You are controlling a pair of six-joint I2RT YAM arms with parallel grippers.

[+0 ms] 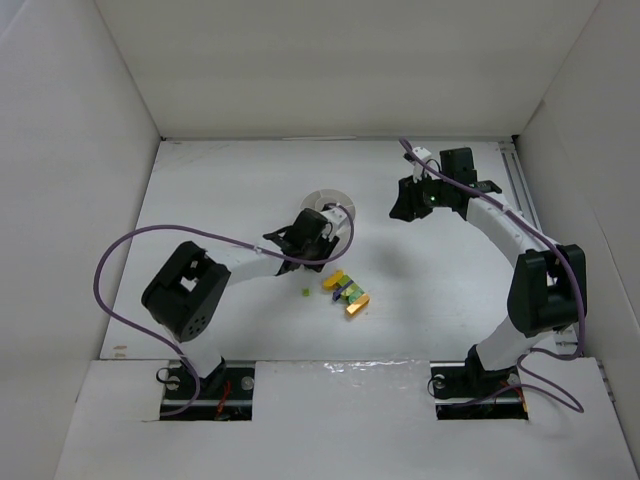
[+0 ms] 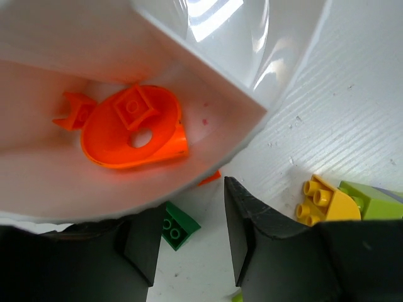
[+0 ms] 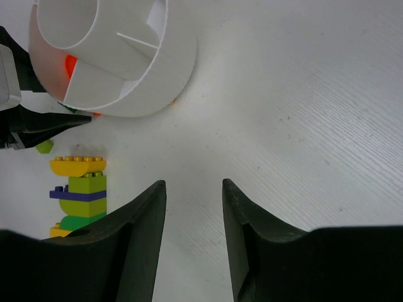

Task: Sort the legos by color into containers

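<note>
Orange pieces (image 2: 129, 129) lie in the dish (image 2: 239, 94).
The left gripper (image 2: 192, 217) hovers, jaws apart, over a green brick (image 2: 177, 228); the right gripper (image 3: 194, 189) gapes too.

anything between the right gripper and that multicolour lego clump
Nothing visible. In the right wrist view only table lies between the open right gripper and the clump; the dish sits farther off.

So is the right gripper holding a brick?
No, the right gripper is partly open, with nothing in it.
</note>
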